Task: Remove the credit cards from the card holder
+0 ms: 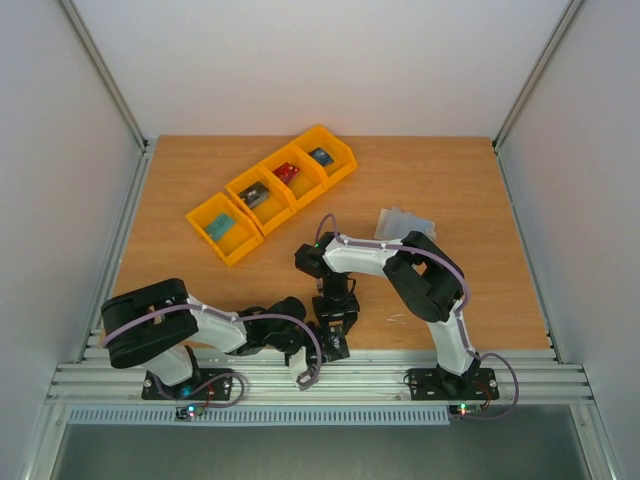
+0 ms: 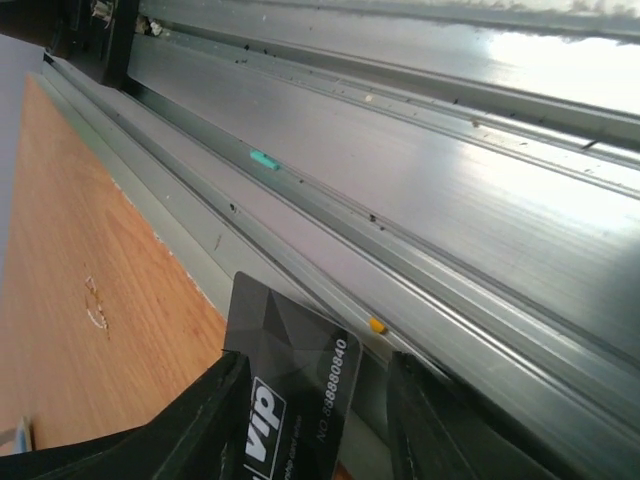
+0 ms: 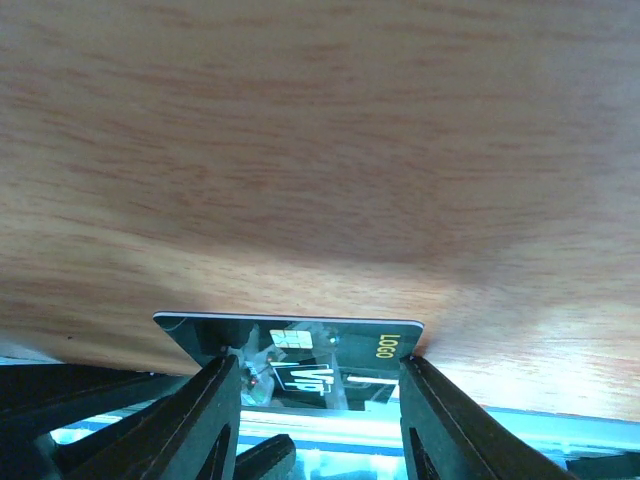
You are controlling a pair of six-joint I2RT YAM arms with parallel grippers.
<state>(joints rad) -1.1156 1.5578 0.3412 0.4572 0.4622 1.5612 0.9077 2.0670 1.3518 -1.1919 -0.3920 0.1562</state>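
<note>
A black credit card with pale "VIP" print shows in both wrist views. In the left wrist view the black card [image 2: 290,380] sits between the jaws of my left gripper [image 2: 315,420], at the table's near edge and over the rail. It lies against the left finger [image 2: 200,420], with a gap to the right finger [image 2: 440,430]. In the right wrist view the card [image 3: 300,350] lies between the fingertips of my right gripper [image 3: 318,400]. From above, both grippers [image 1: 325,345] [image 1: 335,320] meet at the near edge. The red card sits in a yellow bin, and the card holder lies behind the right arm.
A row of yellow bins [image 1: 270,190] stands at the back left, with small items inside. A pale clear sheet [image 1: 405,222] lies behind the right arm. The aluminium rail [image 2: 420,180] runs along the table's near edge, right under the grippers.
</note>
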